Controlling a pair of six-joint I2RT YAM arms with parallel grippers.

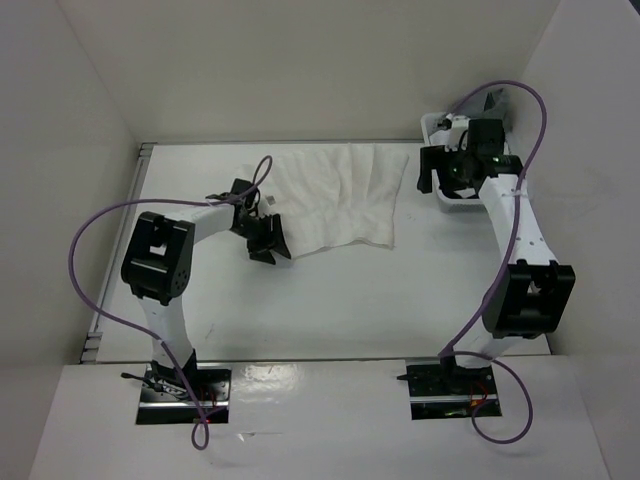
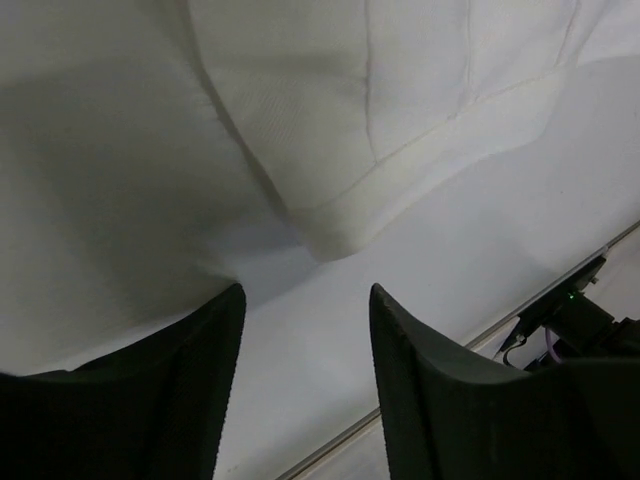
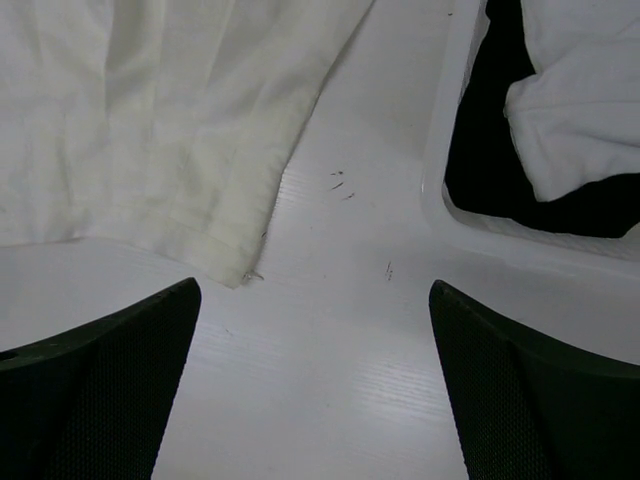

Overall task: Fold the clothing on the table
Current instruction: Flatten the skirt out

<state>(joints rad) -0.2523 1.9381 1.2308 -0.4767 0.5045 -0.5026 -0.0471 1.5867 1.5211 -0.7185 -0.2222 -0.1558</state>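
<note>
overhead, white pleated skirt (image 1: 340,195) spread on the bench (image 1: 330,300), left end effector (image 2: 305,290) open just beside its hem corner, right end effector (image 3: 315,285) wide open near the white basket (image 3: 436,150)

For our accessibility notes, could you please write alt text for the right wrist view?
The right claw hangs open over the white table, its dark fingers at the bottom corners. A corner of the white pleated skirt lies upper left; a white basket holding a white garment sits upper right.
</note>
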